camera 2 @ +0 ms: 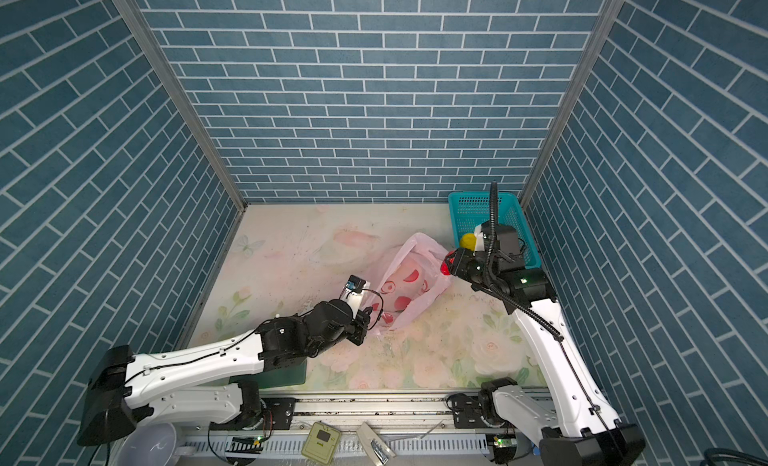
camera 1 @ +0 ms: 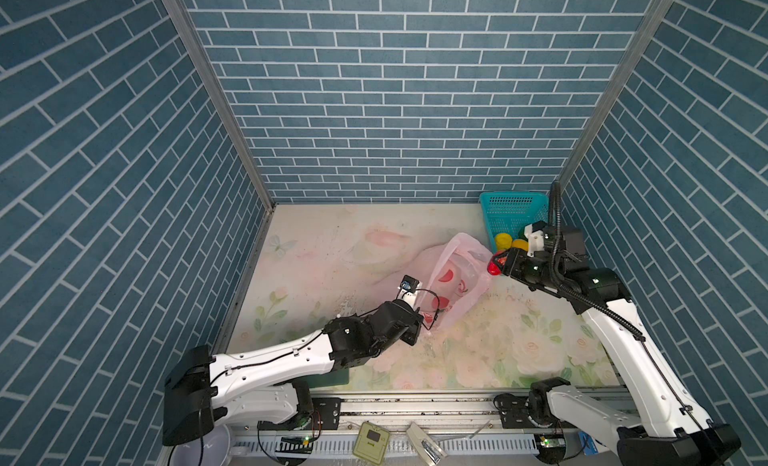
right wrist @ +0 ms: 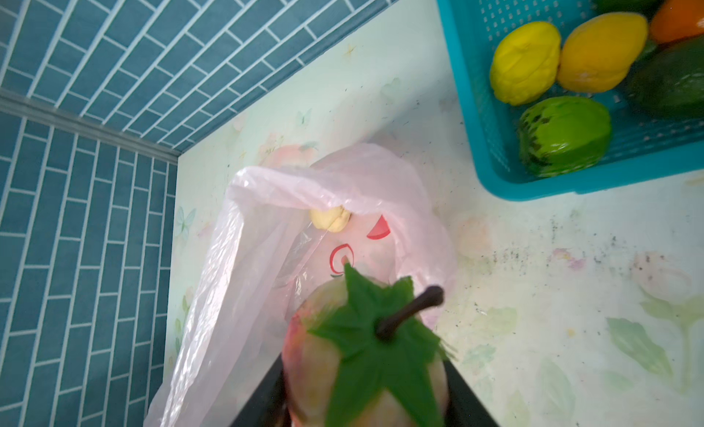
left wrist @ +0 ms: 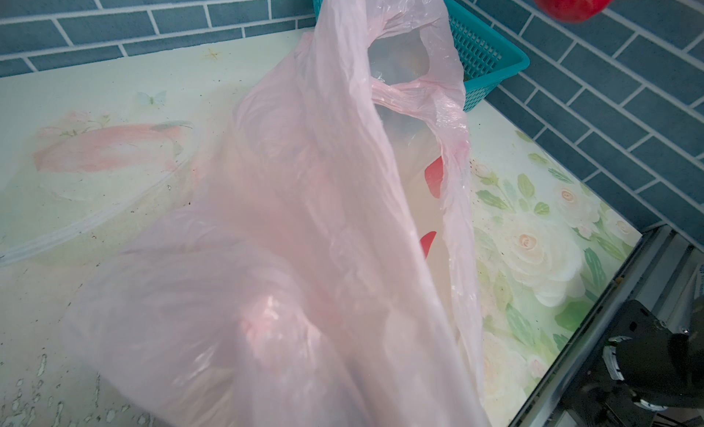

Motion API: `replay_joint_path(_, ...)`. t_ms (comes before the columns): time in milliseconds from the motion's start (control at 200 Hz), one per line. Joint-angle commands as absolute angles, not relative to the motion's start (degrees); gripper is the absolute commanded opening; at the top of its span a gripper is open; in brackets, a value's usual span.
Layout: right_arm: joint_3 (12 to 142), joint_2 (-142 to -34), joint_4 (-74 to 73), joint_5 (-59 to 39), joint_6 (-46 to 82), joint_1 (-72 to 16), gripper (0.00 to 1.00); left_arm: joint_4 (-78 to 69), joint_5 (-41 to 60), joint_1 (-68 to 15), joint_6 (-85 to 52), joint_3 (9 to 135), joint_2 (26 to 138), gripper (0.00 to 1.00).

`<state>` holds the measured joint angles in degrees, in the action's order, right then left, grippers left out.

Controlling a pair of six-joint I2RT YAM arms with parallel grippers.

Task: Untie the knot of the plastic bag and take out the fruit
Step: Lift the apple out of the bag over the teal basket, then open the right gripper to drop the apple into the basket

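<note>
The left gripper (camera 1: 420, 328) clenches the plastic bag (camera 1: 453, 276) at its 7 o'clock. The right gripper (camera 1: 496, 265) grasps a red fruit (right wrist: 304, 360) at the bag's 2 o'clock.

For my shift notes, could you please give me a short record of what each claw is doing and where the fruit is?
left claw: shut on the plastic bag, near its lower end
right claw: shut on a reddish fruit with a leaf, by the bag's mouth
inside bag: one pale yellow fruit visible
basket: holds other fruit, yellow, orange and green
</note>
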<state>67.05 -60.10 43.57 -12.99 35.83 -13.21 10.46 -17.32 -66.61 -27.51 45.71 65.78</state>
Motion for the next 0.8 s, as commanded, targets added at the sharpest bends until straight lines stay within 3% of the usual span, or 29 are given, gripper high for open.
replay_joint_path(0, 69.96, -62.19, 40.56, -16.48, 33.57, -8.31, 0.41, 11.03, -16.29, -66.22, -27.07, 44.92, 64.59, 0.00)
replay_joint_path(345, 71.17, -73.97, 31.51, -18.92, 30.28, 5.32, 0.41, 12.65, -13.73, -66.20, -28.19, 43.95, 61.31, 0.00)
replay_joint_path(795, 86.28, -102.38, 20.79, -14.81, 27.90, 7.38, 0.41, 15.20, -10.59, -66.28, -29.86, 41.33, 57.10, 0.00)
